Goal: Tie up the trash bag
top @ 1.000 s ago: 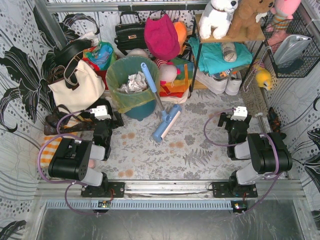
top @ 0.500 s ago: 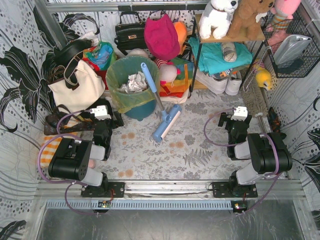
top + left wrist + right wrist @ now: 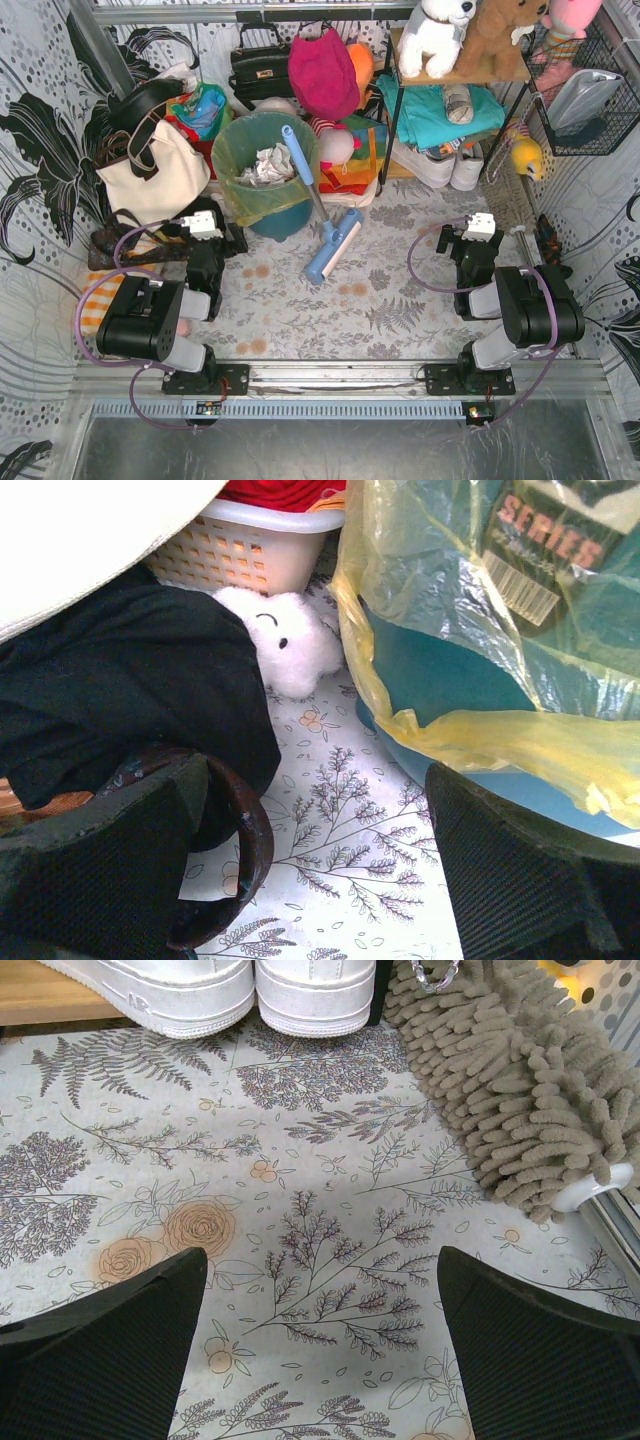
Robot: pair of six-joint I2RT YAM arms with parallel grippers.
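Two arms: bases at the near edge of the surface [image 3: 300,1210], one on each side, well apart.
Left fingers [image 3: 520,870]: spread wide, nothing between them, low over the surface just beside the bin [image 3: 440,675].
Right fingers [image 3: 540,1350]: spread wide, nothing between them, over bare floral print.
Trash bag [image 3: 262,165]: yellow-green, lining the teal bin at the back left, its mouth open with crumpled white paper inside. The top is folded down over the rim, and a loose flap hangs down the bin's side.
Writing: "SERIES" in pale red on a dark label [image 3: 545,535] on the bin, with a barcode below it, read through the plastic. No other lettering is legible.
Edges, left: tote [image 3: 150,170] and a dark bag [image 3: 130,700] crowd the bin's left side. A white basket [image 3: 240,550] and a small white plush [image 3: 290,645] sit behind.
Edges, right: sneakers [image 3: 230,990] sit at the back, with a shaggy duster [image 3: 510,1080] alongside.
Centre: a blue squeegee [image 3: 318,215] leans on the bin's right rim, its head on the surface.
Open room: a bare floral stretch between the two arms, in front of the bin.
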